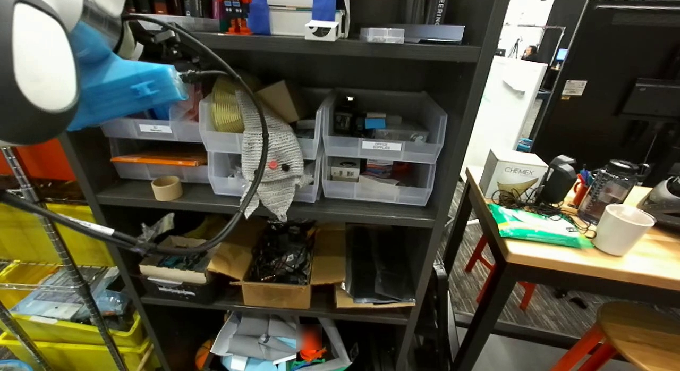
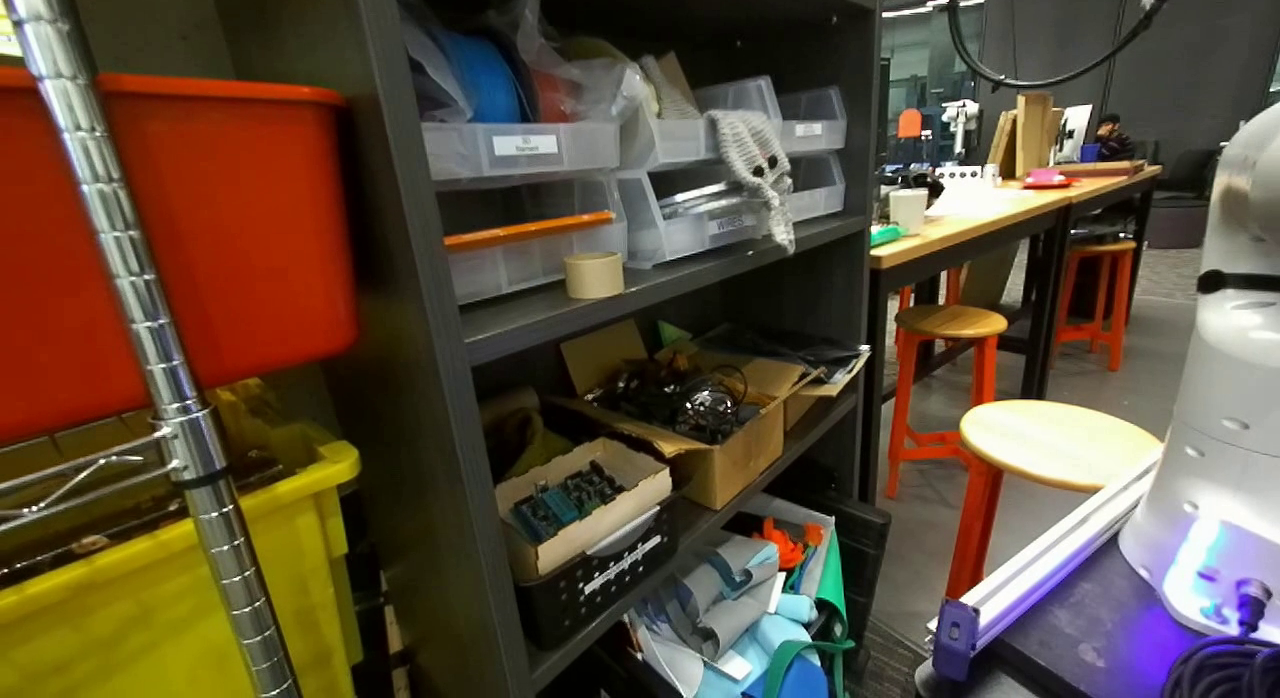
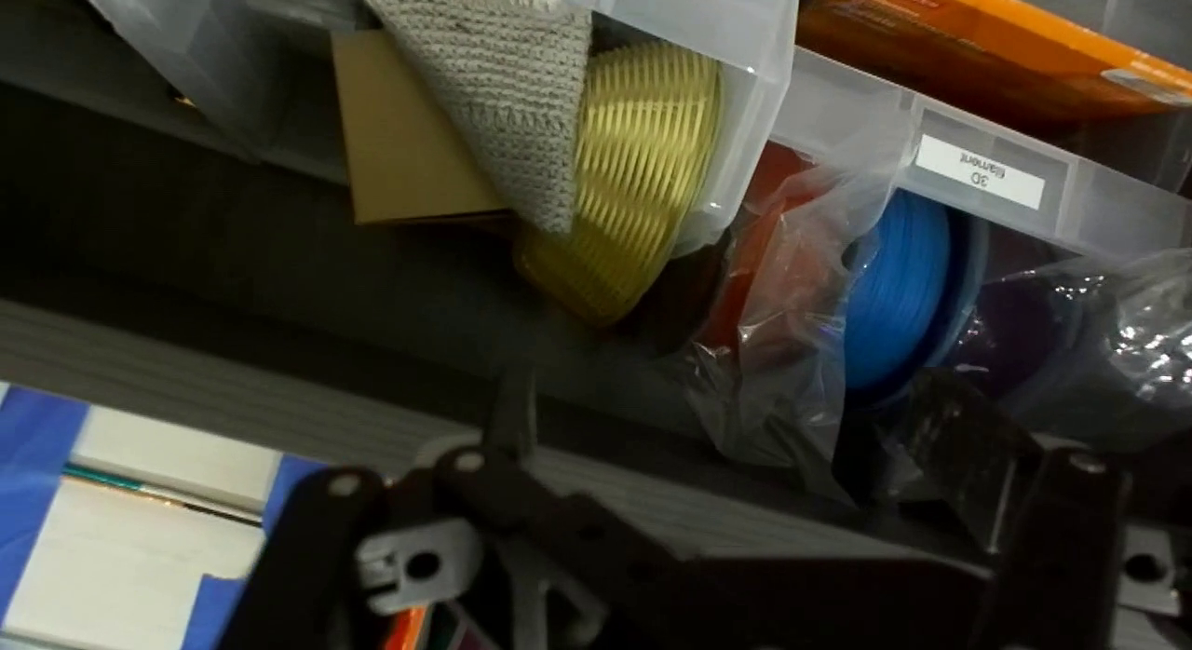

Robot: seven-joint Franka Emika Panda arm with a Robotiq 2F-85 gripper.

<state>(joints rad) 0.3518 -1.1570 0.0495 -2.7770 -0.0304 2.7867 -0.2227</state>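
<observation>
Upper left in an exterior view, a robot arm point(image 1: 40, 57) leans before a dark shelf unit point(image 1: 388, 216), its black cable point(image 1: 264, 126) hanging in a slack loop, likely to leave the joints free. The wrist view shows the hand point(image 3: 736, 417) with its fingers spread well apart and clamped on nothing; a clear bag point(image 3: 801, 361) shows beyond the gap, and whether they touch cannot be told. In an exterior view again, left of centre, a labelled filament bin point(image 1: 187, 131) keeps a blue spool point(image 3: 899, 296) boxed in, and below it a tape roll point(image 1: 167, 190) sits on its flat face, which should stop it rolling. Next, near the middle, a yellow coil point(image 1: 226, 110) leans in a neighbouring bin point(image 1: 220, 141), seemingly propping the grey knitted toy point(image 1: 273, 148); the toy drapes over the front edge, its pointed ends dangling, apparently held by weight alone. Farther right, open-fronted office-supply bins point(image 1: 414, 152) are stacked, presumably for easy reach. At the right edge, a wooden tabletop point(image 1: 568, 260) carries a white mug point(image 1: 621, 230), upright just beside a green packet point(image 1: 536, 225).
</observation>
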